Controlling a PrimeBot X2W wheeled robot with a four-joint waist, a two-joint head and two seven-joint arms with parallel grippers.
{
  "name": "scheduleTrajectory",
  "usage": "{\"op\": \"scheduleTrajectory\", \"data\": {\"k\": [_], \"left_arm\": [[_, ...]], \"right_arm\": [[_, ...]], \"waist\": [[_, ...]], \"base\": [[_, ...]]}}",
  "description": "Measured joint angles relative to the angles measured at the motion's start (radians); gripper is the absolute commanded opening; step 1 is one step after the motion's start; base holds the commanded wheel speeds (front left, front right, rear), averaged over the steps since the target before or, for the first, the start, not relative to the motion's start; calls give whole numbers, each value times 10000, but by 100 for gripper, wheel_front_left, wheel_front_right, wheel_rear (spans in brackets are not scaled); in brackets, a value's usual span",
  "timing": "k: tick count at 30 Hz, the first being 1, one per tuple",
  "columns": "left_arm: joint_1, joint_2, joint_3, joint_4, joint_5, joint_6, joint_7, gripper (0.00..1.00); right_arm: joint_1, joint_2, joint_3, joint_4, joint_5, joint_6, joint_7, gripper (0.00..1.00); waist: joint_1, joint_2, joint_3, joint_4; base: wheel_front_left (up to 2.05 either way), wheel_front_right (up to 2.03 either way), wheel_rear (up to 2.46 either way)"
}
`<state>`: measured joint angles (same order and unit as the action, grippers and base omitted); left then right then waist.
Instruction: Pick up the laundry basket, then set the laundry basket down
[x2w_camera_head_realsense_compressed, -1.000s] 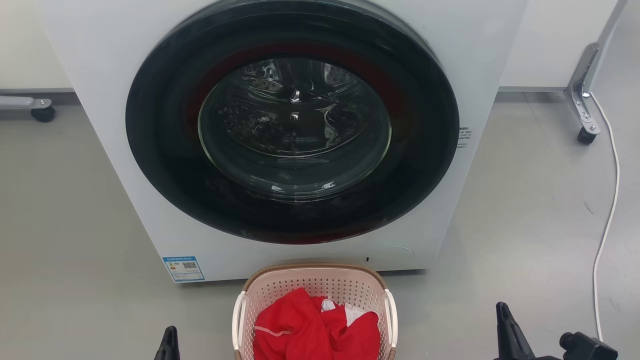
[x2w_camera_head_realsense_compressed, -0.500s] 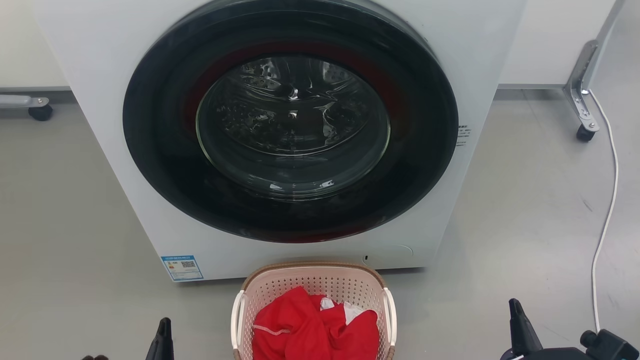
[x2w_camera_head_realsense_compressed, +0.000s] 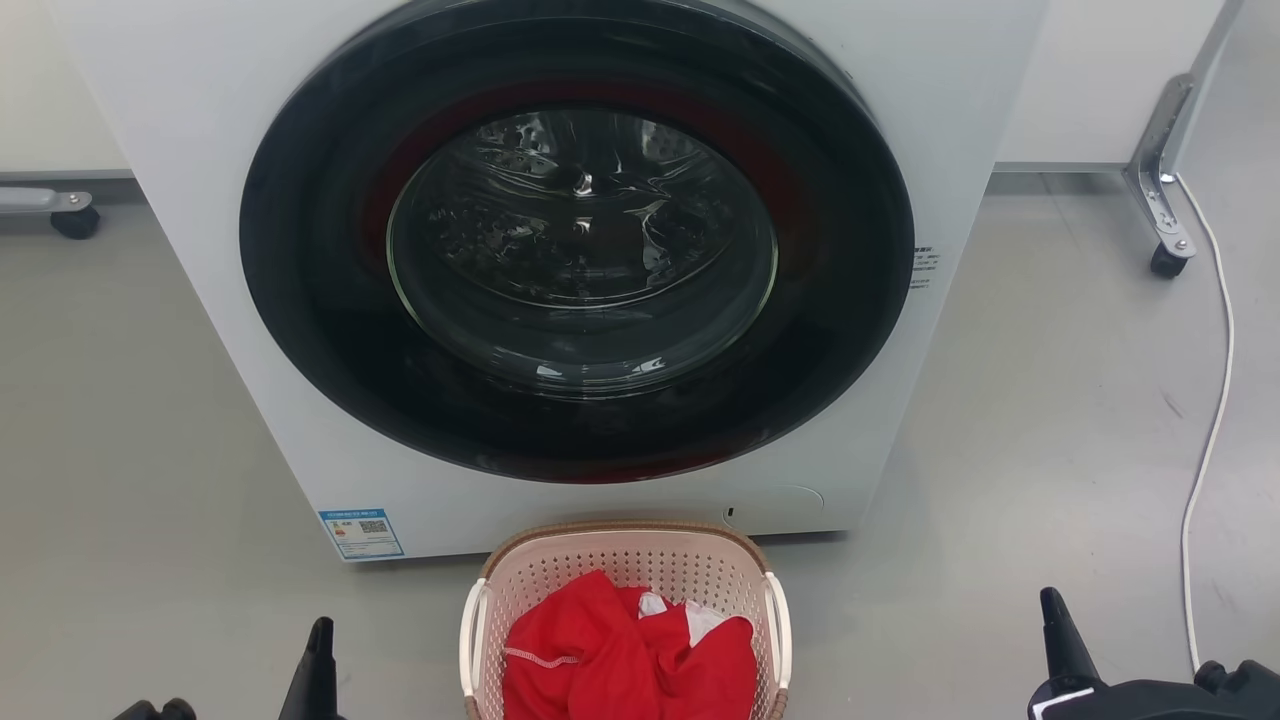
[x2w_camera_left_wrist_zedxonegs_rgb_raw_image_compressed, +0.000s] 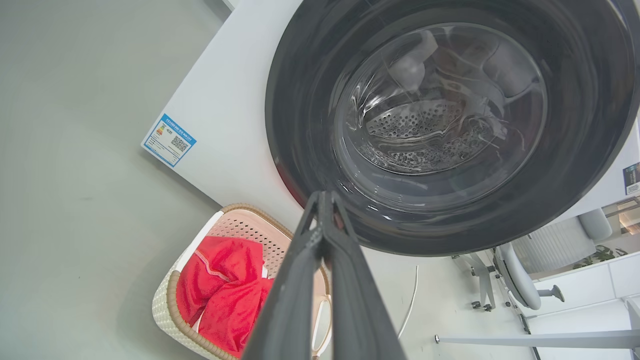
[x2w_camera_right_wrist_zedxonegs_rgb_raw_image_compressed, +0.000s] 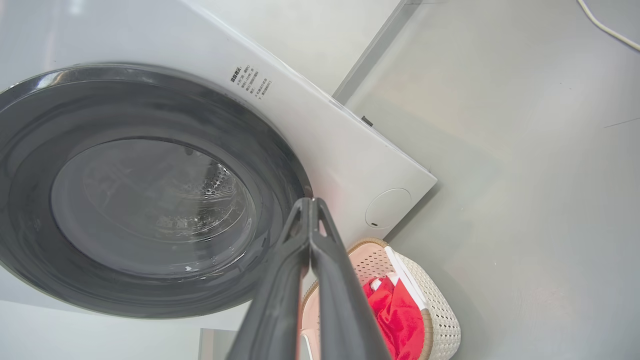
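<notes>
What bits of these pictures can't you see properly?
Laundry basket: its near end is cut off by the head view's bottom edge.
Basket's bottom: hidden under the red clothes, head view.
Blue sticker on the washing machine: print too small to read, head view.
Behind the door glass: reflections blur what is inside, head view.

Bright even light; door glass (x2w_camera_head_realsense_compressed: 580, 240) glare; edges seemingly warped.

Pale, perhaps pink laundry basket (x2w_camera_head_realsense_compressed: 620, 558); red cloth (x2w_camera_head_realsense_compressed: 600, 660)
</notes>
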<state>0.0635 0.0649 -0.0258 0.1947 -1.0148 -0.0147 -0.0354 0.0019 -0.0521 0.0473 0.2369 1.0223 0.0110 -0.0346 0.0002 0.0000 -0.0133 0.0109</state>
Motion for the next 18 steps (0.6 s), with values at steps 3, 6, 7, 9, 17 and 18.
{"op": "scheduleTrajectory", "data": {"k": [3, 6, 7, 9, 17, 18], "left_arm": [[-71, -21, 92, 82, -487, -94, 130, 0], [-200, -25, 171, 153, -859, -155, 232, 0], [-227, -27, 196, 169, -1035, -215, 263, 0], [-272, -36, 249, 222, -1246, -221, 341, 0], [-553, -73, 477, 428, -2395, -437, 614, 0], [-589, -79, 504, 439, -2495, -483, 654, 0]], "right_arm": [[-110, 6, -140, 46, 412, 82, 115, 0], [-162, 13, -267, 79, 803, 171, 219, 0], [-166, 15, -309, 102, 947, 190, 257, 0], [-185, 19, -393, 138, 1250, 253, 336, 0], [-368, 36, -740, 267, 2362, 433, 616, 0], [-377, 38, -782, 284, 2499, 466, 656, 0]], "waist": [[0, 0, 11, -8], [0, 0, 22, -16], [0, 0, 25, -19], [-2, 0, 33, -24], [-2, 0, 62, -45], [-2, 1, 66, -48]], "base": [[0, 0, 0], [0, 0, 0], [0, 0, 0], [0, 0, 0], [0, 0, 0], [0, 0, 0]]}}
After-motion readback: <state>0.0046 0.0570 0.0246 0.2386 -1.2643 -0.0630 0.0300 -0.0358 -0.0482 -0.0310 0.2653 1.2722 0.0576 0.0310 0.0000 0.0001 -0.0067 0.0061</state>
